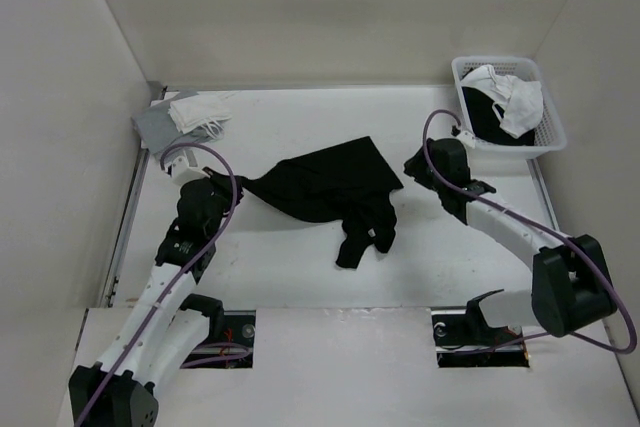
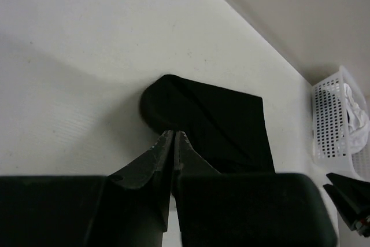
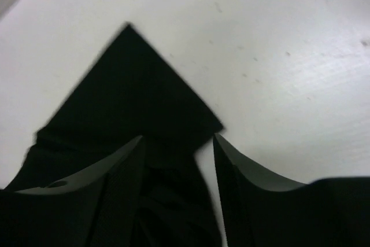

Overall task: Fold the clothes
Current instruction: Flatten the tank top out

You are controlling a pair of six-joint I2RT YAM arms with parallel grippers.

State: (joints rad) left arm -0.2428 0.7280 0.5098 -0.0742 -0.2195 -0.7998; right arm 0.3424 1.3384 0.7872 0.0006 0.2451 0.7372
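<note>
Folded pile [image 1: 185, 115]: grey and white pieces, upper left of the top view, well apart from the work.
Left gripper [image 2: 174, 142]: fingers pressed together; the shirt's left edge is drawn to a point at their tips, so it looks pinched there.
Black shirt [image 1: 325, 185]: centre of the frame, flat but rumpled, long axis left to right between the 2 grippers; 1 bunched part trails toward lower centre.
Right gripper [image 3: 178, 138]: jaws apart, holding nothing, poised over the shirt's right corner, which points toward it.
Basket [image 1: 553, 127]: upper right, holding white and black clothes, near the right arm.
Key relation: each arm is at its own end; the right one probably has to close on its corner next.
Table [image 1: 280, 137]: plain white, bare above and below the shirt, walls close on 3 sides.
</note>
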